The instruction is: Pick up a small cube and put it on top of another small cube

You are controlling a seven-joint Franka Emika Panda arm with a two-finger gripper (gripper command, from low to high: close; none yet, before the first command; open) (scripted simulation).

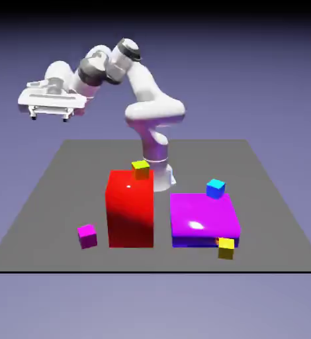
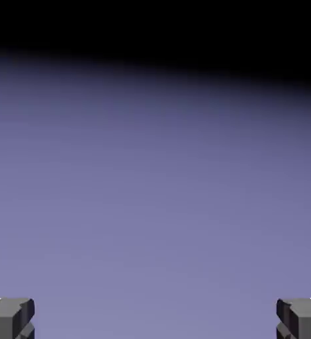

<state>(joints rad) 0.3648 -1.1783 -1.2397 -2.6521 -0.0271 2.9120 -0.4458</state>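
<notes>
Small cubes: magenta-pink cube (image 1: 87,235), cyan cube (image 1: 215,188), two yellow cubes (image 1: 141,169) (image 1: 225,247). Big blocks: red block (image 1: 130,208), purple block (image 1: 203,218).

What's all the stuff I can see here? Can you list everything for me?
small cube: one, magenta-pink, on the table near the exterior view's left, beside the red block
yellow cubes: two, one on top of the red block, one on the table at the purple block's front corner
cyan cube: one, at the purple block's back edge
red block: one, tall, mid-table
purple block: one, wide, flat, right of the red
table: one, grey
gripper: one, white, open, empty, raised high at upper left
</notes>
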